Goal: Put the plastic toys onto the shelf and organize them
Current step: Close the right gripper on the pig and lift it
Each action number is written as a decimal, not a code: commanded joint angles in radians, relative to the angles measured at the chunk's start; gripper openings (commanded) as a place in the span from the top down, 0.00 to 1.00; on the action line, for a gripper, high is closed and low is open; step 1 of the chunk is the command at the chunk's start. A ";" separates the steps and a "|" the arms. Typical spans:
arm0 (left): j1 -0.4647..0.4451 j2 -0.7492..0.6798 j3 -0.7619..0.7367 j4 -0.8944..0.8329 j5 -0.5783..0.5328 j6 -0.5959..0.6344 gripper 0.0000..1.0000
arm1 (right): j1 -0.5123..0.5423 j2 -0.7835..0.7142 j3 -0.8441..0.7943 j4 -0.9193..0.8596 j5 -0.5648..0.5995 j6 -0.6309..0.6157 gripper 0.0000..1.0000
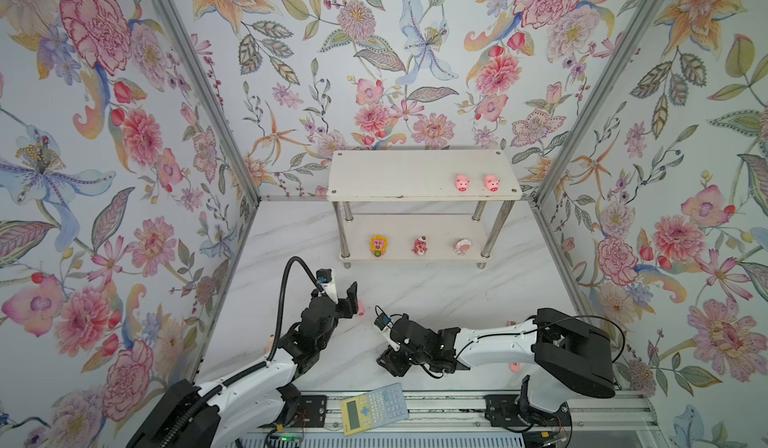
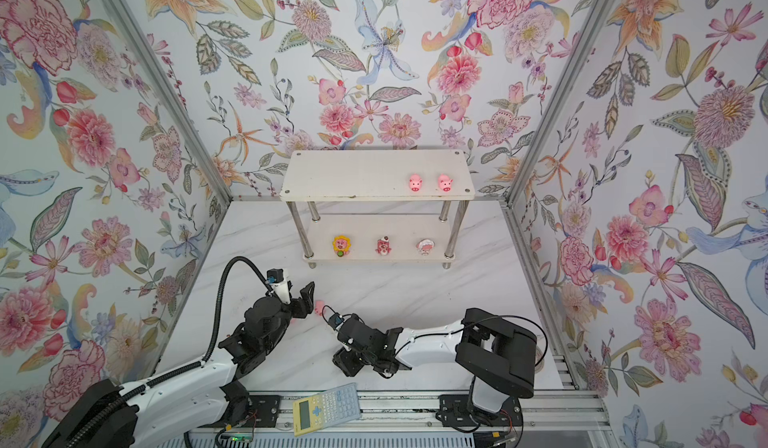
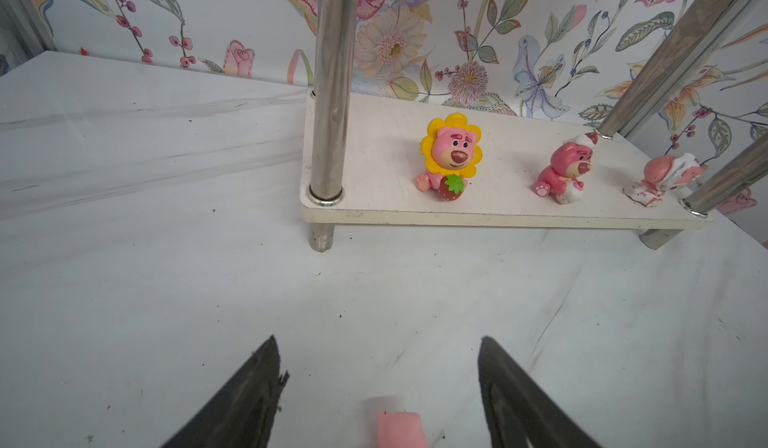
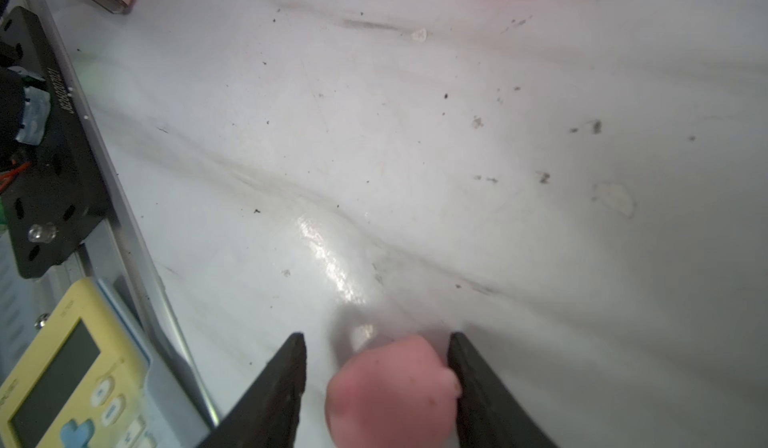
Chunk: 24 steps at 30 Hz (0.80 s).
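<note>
Sitting at the table (image 4: 415, 134) front, a pink pig (image 4: 390, 392) is touched by one half-parted jaw of the right gripper (image 4: 376, 334); a firm hold cannot be told, so slipping is risked. Another pig (image 3: 401, 427) lies on the table below the wide-open left gripper (image 3: 378, 337).

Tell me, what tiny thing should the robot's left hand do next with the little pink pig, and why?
Probably lower the left gripper toward the pink pig. In the left wrist view its jaws stand wide open, with the pig on the table below them, touching neither side. The shelf has free room on its top tier beside the two pigs standing there.
</note>
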 commanded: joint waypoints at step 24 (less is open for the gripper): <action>0.054 0.005 -0.077 0.041 0.003 0.024 0.24 | -0.198 -0.163 0.230 -0.347 0.013 -0.290 0.67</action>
